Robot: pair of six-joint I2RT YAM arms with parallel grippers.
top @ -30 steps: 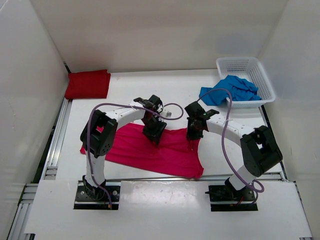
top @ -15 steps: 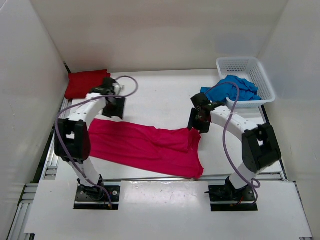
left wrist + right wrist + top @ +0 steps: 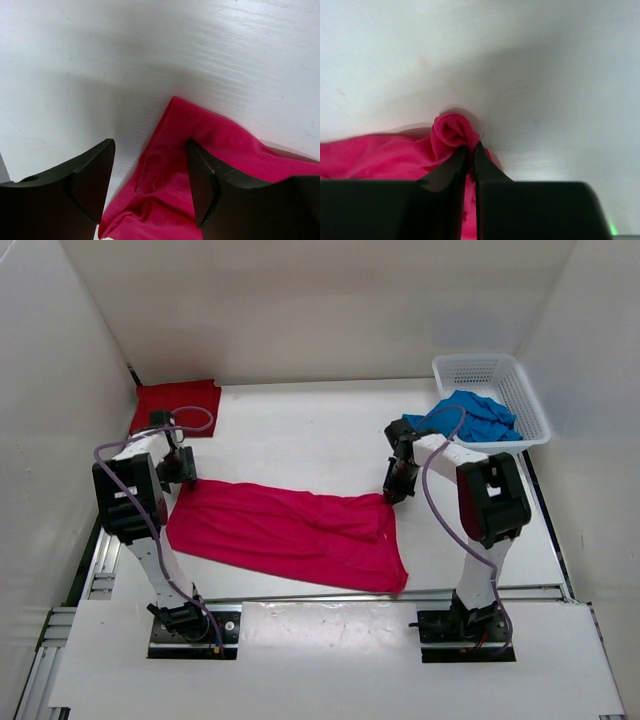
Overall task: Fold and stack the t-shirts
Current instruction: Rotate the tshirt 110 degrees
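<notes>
The bright pink-magenta t-shirt [image 3: 290, 535] lies spread across the near part of the table. My left gripper [image 3: 184, 472] is at its far left corner. In the left wrist view the left gripper [image 3: 150, 146] stands open, its jaws either side of that pink corner [image 3: 215, 142]. My right gripper [image 3: 394, 490] is at the shirt's far right corner. In the right wrist view the right gripper [image 3: 470, 149] is shut on a bunched fold of the pink cloth [image 3: 449, 131]. The dark red t-shirt [image 3: 177, 405] lies folded at the far left. The blue t-shirt [image 3: 465, 420] hangs crumpled out of the basket.
A white mesh basket [image 3: 480, 362] stands at the far right against the wall. White walls close in the table on the left, back and right. A metal rail [image 3: 110, 530] runs along the left edge.
The left arm swung outward from the shirt's middle to its far left corner. The pink shirt lies about as wide as before. The right gripper has shut on the cloth.
</notes>
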